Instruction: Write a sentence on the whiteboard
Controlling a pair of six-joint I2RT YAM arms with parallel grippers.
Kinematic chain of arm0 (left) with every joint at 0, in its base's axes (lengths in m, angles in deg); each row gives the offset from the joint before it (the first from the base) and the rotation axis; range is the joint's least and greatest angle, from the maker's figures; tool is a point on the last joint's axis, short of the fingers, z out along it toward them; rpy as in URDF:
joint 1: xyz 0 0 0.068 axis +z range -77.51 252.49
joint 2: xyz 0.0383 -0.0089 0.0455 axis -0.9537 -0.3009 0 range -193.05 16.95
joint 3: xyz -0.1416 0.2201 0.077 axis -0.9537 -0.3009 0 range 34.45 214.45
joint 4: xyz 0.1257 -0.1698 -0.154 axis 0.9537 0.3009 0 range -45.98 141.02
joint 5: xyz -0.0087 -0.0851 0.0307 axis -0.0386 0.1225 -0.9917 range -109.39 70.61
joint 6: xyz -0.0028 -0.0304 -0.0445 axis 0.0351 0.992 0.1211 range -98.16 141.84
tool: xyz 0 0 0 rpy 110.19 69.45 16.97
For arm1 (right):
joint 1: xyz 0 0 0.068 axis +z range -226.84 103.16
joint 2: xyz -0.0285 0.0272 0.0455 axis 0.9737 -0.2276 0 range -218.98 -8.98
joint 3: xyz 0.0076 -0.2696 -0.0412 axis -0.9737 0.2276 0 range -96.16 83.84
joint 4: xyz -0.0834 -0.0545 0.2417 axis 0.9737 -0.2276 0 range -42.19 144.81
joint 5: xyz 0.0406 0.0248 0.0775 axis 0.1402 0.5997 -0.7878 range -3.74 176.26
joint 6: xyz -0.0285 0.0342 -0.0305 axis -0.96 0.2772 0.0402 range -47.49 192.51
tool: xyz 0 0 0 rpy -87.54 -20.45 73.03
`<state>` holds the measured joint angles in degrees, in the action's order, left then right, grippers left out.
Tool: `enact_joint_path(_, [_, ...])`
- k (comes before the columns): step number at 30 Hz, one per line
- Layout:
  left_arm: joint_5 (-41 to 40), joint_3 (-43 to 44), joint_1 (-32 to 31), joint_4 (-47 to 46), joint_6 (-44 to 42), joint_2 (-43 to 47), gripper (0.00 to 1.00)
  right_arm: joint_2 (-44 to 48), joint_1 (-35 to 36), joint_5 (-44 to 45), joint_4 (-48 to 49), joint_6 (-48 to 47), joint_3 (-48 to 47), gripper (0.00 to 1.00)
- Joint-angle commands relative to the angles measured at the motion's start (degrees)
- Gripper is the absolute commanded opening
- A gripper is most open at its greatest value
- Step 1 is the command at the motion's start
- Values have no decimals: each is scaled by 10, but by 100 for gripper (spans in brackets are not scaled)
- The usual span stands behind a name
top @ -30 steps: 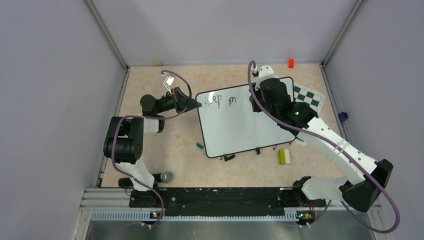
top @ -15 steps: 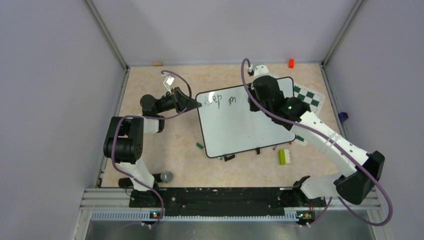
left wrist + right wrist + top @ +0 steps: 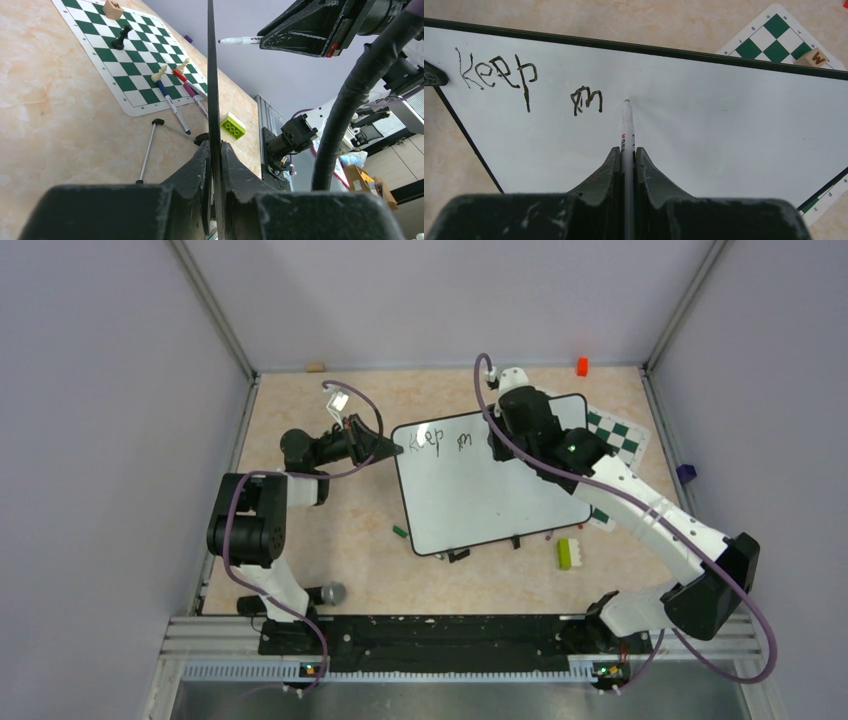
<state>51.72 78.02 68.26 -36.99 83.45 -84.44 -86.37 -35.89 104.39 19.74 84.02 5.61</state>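
The whiteboard point(image 3: 490, 495) stands propped up, its white face point(image 3: 724, 115) showing in the right wrist view. The sentence point(image 3: 440, 440) reads "Keep m" point(image 3: 499, 75) at the top left. My left gripper point(image 3: 395, 449) is shut on the board's left rim, which is a thin black line point(image 3: 210, 75) between the jaws point(image 3: 215, 146) in the left wrist view. My right gripper point(image 3: 497, 437) is shut on a white marker point(image 3: 626, 125). The marker's tip sits just right of the "m", close to the face. The marker point(image 3: 240, 40) also shows in the left wrist view.
A green-and-white chess mat point(image 3: 622, 436) lies behind the board's right edge, with pens point(image 3: 172, 107) and pieces on it. A lime brick point(image 3: 566, 553) lies at front right. A red block point(image 3: 582, 366) is at the back wall, and a grey round-headed object point(image 3: 333, 592) is near the left base.
My right arm has carried the marker slightly leftward toward the "m". The left gripper and the board have not moved, and the writing is unchanged.
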Motion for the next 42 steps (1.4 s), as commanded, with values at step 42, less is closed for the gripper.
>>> enact_joint_path(42, [34,-6,-3,-28,-23,23,11,-57,-5,12,-36,-14,-84,0])
